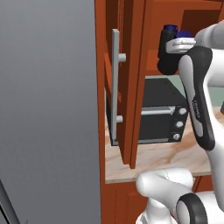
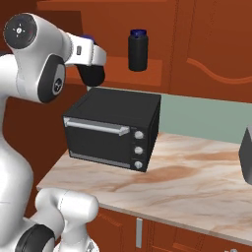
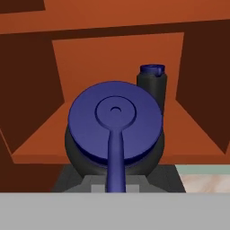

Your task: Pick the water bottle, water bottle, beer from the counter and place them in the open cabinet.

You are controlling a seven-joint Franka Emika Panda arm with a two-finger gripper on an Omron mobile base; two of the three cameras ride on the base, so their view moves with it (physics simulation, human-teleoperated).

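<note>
My gripper [image 2: 91, 68] is shut on a stout black water bottle [image 2: 92, 75] with a dark blue lid [image 3: 115, 120], which fills the middle of the hand view. It hangs at the front of the open cabinet [image 2: 113, 66], just above the black oven. The other water bottle [image 2: 138, 50] stands upright on the cabinet shelf, further in and to the right; in the hand view it [image 3: 152, 85] rises behind the held one. The cabinet door with its grey bar handle [image 1: 115, 83] stands open on the left. The beer is out of view. The counter [image 2: 197, 182] lies below.
A black oven [image 2: 113, 128] sits on the counter directly under the cabinet. At the right edge of the right base view a dark grey object [image 2: 246, 153] stands on the counter. A grey wall [image 1: 48, 109] is left of the cabinet.
</note>
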